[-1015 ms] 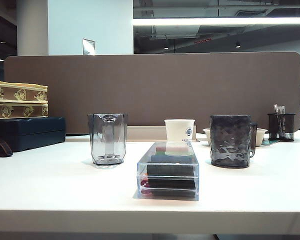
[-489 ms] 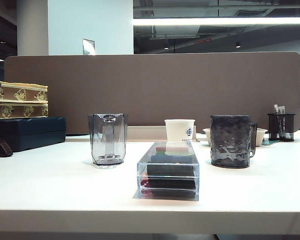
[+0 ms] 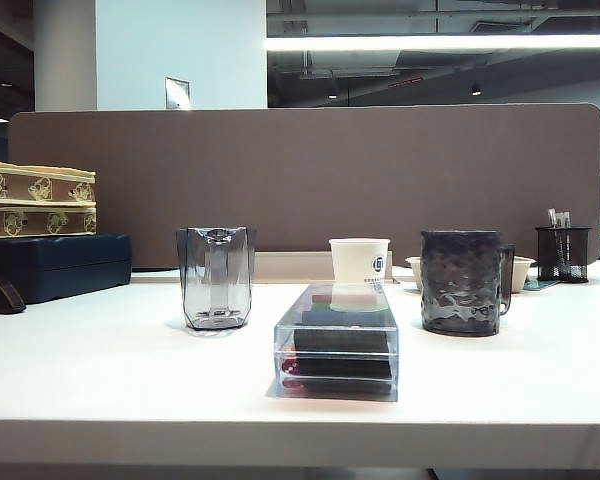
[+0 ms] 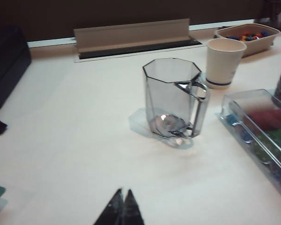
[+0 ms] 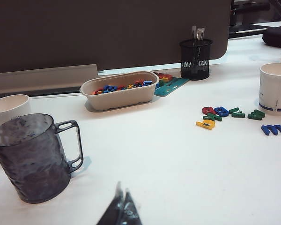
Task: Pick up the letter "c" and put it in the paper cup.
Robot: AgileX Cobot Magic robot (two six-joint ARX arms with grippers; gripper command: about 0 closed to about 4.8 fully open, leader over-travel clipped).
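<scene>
The white bench [image 3: 110,380] carries a brown fabric divider [image 3: 310,180] at its back. A clear plastic box [image 3: 337,340] lies between a faceted grey glass [image 3: 216,277] and a dark dimpled mug [image 3: 462,282]. Behind the box stands the paper cup [image 3: 360,260], white with a blue square logo, its text unreadable. Loose plastic letters [image 5: 232,115] lie well right; the letter "c" cannot be told. The left hand [image 4: 122,209] and the right hand [image 5: 121,209] hover pinched together, empty.

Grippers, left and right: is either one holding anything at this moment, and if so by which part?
Nothing is held. The left gripper is shut and empty above bare table near the clear glass; the right gripper is shut and empty near the dark mug.
</scene>
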